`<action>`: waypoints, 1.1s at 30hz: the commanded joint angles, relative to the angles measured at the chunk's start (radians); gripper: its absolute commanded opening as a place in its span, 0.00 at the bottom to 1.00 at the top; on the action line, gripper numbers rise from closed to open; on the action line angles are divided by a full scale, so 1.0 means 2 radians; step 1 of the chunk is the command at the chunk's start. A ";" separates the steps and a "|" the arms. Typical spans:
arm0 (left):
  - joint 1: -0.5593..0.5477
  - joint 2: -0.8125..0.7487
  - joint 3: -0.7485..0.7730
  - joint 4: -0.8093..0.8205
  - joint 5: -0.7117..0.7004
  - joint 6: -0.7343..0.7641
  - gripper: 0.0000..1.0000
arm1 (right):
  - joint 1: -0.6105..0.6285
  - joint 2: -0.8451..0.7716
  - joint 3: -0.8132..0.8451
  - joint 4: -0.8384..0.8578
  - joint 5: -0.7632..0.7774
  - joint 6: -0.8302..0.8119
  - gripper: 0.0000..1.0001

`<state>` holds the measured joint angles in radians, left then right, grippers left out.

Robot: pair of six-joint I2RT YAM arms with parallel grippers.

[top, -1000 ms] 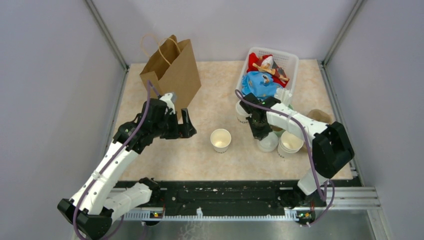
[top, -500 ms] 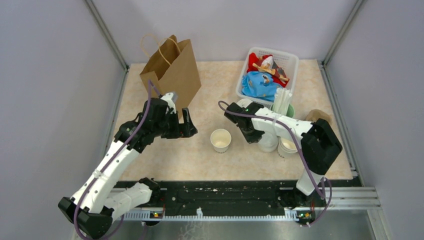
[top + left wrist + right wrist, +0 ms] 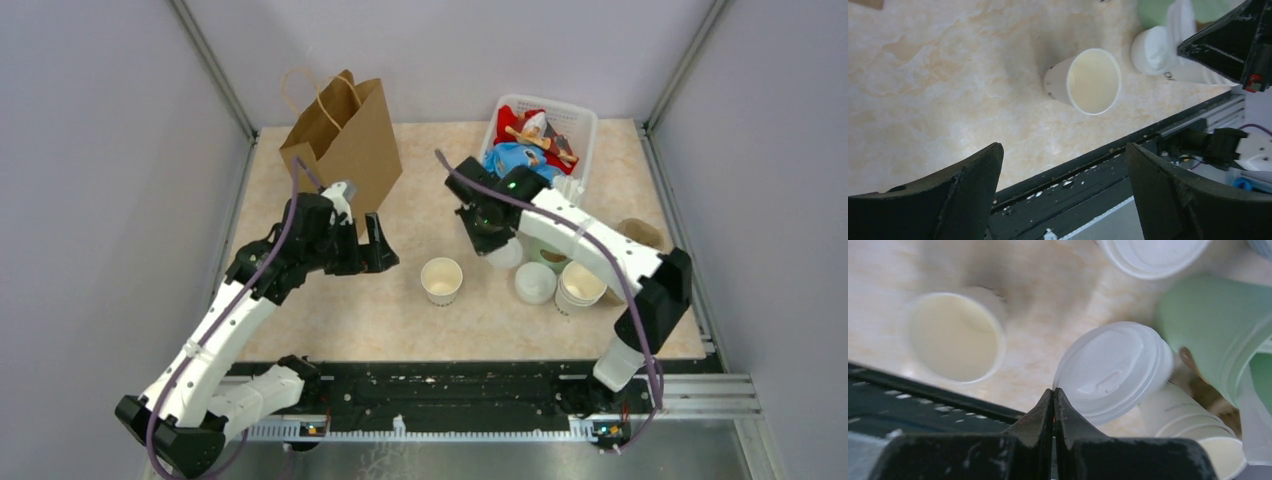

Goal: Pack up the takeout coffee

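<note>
The takeout coffee [image 3: 441,280] is a white paper cup standing open and lidless on the table's middle; its creamy inside [image 3: 1091,80] faces the left wrist view. My left gripper [image 3: 379,250] hovers to the cup's left, jaws wide open [image 3: 1063,147] with nothing between them. My right gripper [image 3: 490,230] hangs to the cup's upper right, shut [image 3: 1054,390] and holding a white lid by its rim. In the right wrist view its tips pinch the rim of the white lid, held up off the table. The cup [image 3: 953,335] is at the left of that view.
A brown paper bag [image 3: 345,140] stands at the back left. A white basket [image 3: 575,115] of cloth items sits at the back right. Near the right gripper are a white lidded item [image 3: 505,255], a lid stack [image 3: 535,283], a green cup [image 3: 552,257] and nested white cups [image 3: 582,285].
My right gripper, shut throughout, has swung left from above the lids and then back toward the basket. My left arm has hardly moved and stays open.
</note>
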<state>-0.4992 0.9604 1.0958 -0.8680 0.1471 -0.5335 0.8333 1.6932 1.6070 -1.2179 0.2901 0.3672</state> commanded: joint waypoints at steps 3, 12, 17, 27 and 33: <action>0.002 -0.001 0.103 0.106 0.094 -0.032 0.98 | -0.081 -0.097 0.076 0.132 -0.381 0.073 0.00; 0.002 -0.004 0.163 0.200 0.108 -0.005 0.98 | -0.168 -0.143 -0.037 0.554 -0.644 0.439 0.00; 0.002 -0.004 0.165 0.238 0.167 0.074 0.98 | -0.171 -0.132 -0.045 0.682 -0.693 0.536 0.00; 0.002 -0.067 0.055 0.403 0.243 0.171 0.98 | -0.149 -0.147 -0.072 0.702 -0.715 0.485 0.00; 0.002 -0.043 0.058 0.408 0.288 0.151 0.98 | -0.134 -0.142 -0.070 0.722 -0.710 0.495 0.00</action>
<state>-0.4984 0.8497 1.2114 -0.1757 0.6331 -0.2512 0.5346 1.4387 1.4525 0.1459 -1.1225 1.3624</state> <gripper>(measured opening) 0.981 0.003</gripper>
